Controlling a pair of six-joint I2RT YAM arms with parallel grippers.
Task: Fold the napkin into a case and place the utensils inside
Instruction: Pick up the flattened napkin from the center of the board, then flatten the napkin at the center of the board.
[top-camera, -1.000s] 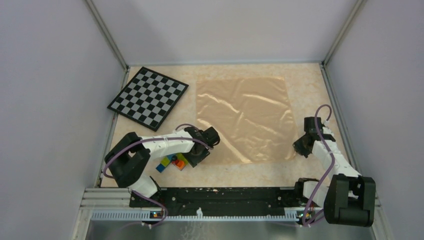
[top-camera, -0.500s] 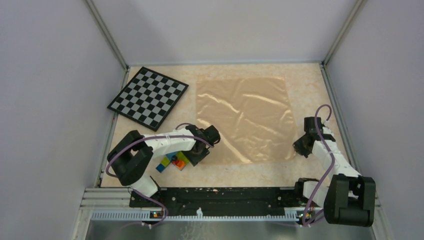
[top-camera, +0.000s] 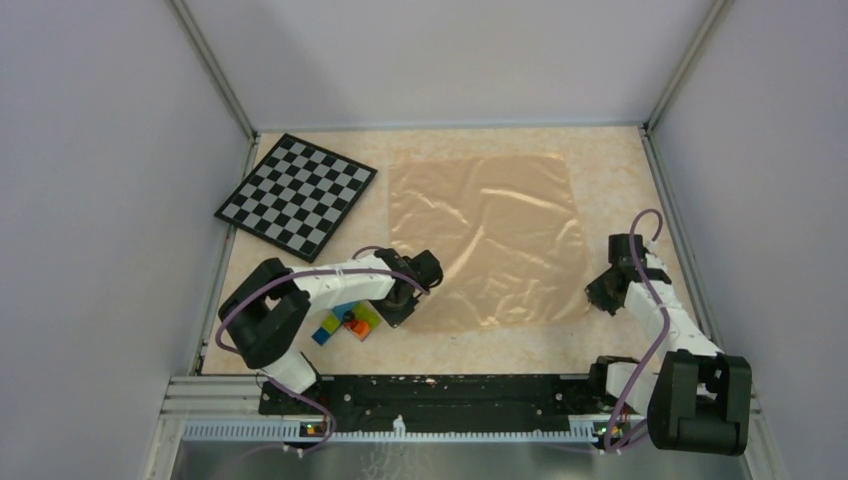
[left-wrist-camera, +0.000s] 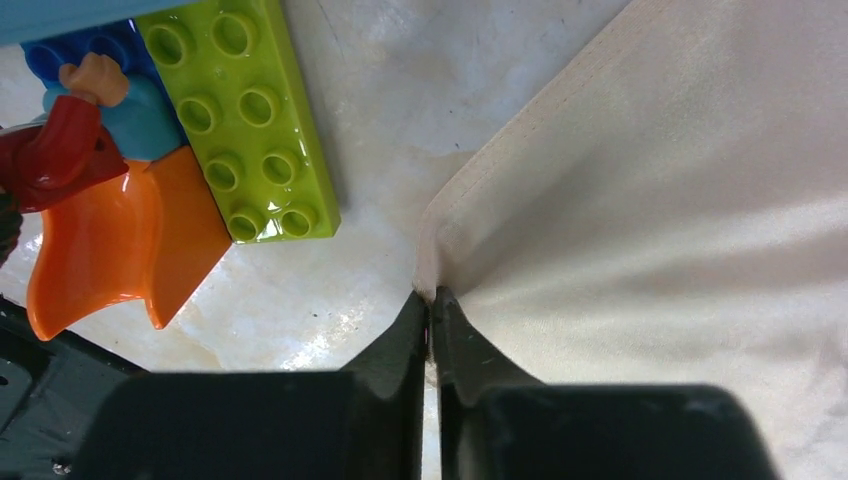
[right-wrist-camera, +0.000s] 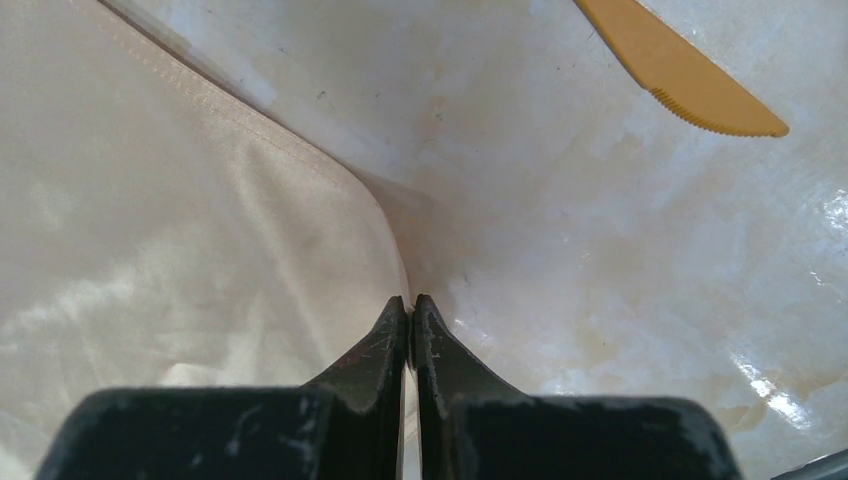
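The napkin (top-camera: 485, 240) lay spread flat on the table (top-camera: 620, 170), beside the checkerboard (top-camera: 297, 195). The left gripper (left-wrist-camera: 431, 300) pinched its near left corner, the right gripper (right-wrist-camera: 410, 305) its near right corner, jaws narrowed on cloth

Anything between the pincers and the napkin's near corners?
Nothing visible: the left pincer and right pincer each pinch a near corner of the napkin. The toy bricks lie beside the left one, off the cloth.

— What's cut off?
— The knife (right-wrist-camera: 680, 85), at my right wrist view's top edge; the toy bricks (left-wrist-camera: 240, 130), at the left wrist view's upper left.
— Hidden?
— From above, the napkin (top-camera: 485, 230) has its near corners under my left gripper (top-camera: 403, 310) and right gripper (top-camera: 599, 297).
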